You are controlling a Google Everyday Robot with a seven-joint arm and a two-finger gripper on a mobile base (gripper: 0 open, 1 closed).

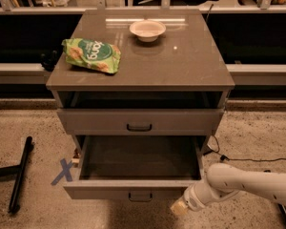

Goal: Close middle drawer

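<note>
Presently, in the camera view, a grey-taupe cabinet (181,66) is seen from the front and above. The middle drawer (100,190) is drawn well out of the cabinet front, so that its bare box interior is exposed. Its small dark loop handle (140,196) is centred on the flat front panel. Above it, the top drawer (86,120) lies nearly flush with the cabinet, with a dark gap over it.

The gripper (178,207) is located at the cabinet's lower right, just beside the right end of the middle drawer's front panel and slightly below it. Contact cannot be confirmed, and whether the gripper is spread or pressed together cannot be told. The white arm (250,184) enters from the right of the cabinet.

On the cabinet top, a white bowl (147,29) is placed toward the rear, and a green snack bag (91,55) near the left edge. On the floor to the left of the cabinet, a blue X mark (63,171) and a black bar (20,174) are visible.
</note>
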